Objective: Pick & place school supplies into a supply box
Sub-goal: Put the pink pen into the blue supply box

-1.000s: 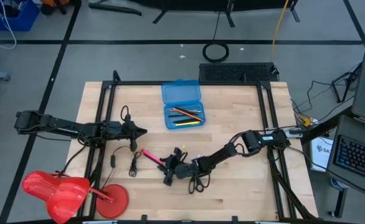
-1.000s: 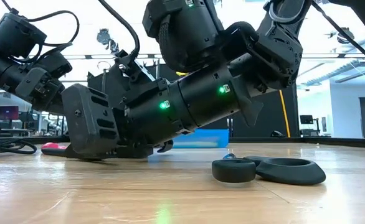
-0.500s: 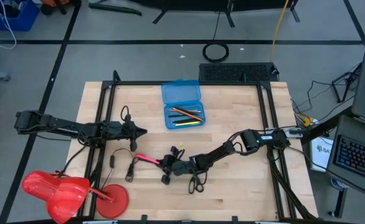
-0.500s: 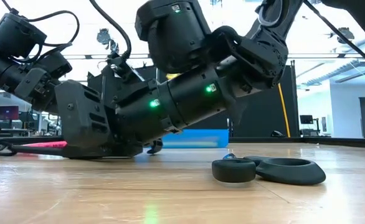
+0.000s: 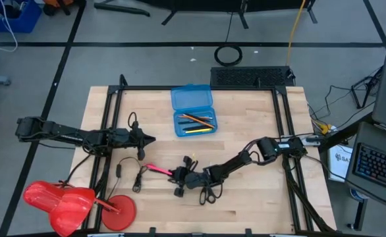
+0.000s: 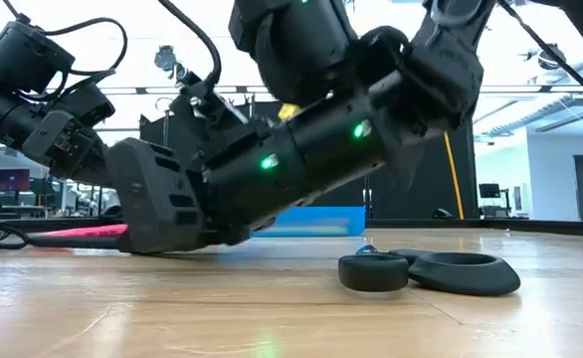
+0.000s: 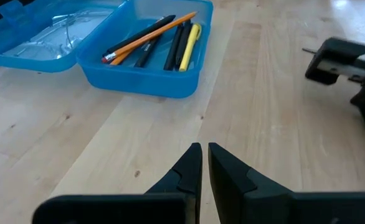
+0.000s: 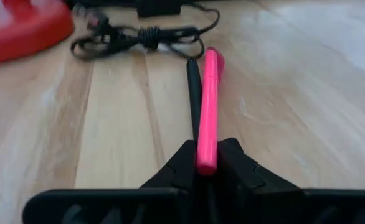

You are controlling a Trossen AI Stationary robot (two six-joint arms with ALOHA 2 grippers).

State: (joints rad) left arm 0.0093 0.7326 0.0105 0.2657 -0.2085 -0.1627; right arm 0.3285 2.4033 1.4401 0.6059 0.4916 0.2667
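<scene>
A pink pen (image 5: 157,169) is near the table's middle, pointing toward the left edge, with my right gripper (image 5: 178,176) shut on its right end. The open blue supply box (image 5: 193,112) stands at the far middle, with several pens and pencils in its tray (image 7: 151,43). Small black-handled scissors (image 5: 208,193) lie flat on the table under my right arm. My left gripper (image 5: 150,139) waits shut at the left, pointing toward the box. My right gripper pinches the pink pen's near end (image 8: 206,163) between its two fingers. The fingers come from the table's right, slanting slightly down, and lie along the pen. The pen sticks out ahead of the fingers (image 6: 73,232), almost level and low over the wood. I cannot tell whether its tip touches the table.
A coiled black cable with a plug (image 5: 130,168) lies just left of the pen. Red plastic pieces (image 5: 68,201) sit at the near left corner. Black frame rails (image 5: 107,131) run along the table's left and right sides.
My right gripper has gone a little toward the table's left edge, over the pink pen's end, and shut on it. It has then tipped up slightly with the pen in its fingers. The pen has shifted a little toward the left.
</scene>
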